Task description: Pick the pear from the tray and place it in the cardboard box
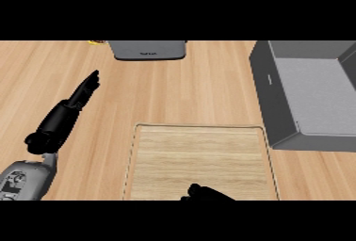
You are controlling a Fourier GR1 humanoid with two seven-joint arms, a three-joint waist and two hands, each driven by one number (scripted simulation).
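A light wooden tray (201, 155) lies on the counter at the lower middle, and its visible surface is bare. No pear shows anywhere. Only a small black part of my right hand (206, 193) pokes in at the tray's near edge; whatever it may hold is hidden. The box (278, 103) at the right is dark grey with an open top and a grey floor. My left hand (82, 96) rests at the left of the tray, open, fingers straight and pointing away from me.
A grey appliance-like block (147, 49) stands at the far edge of the counter, with a small yellow object (97, 42) just left of it. Bare wooden counter lies between the tray and that block.
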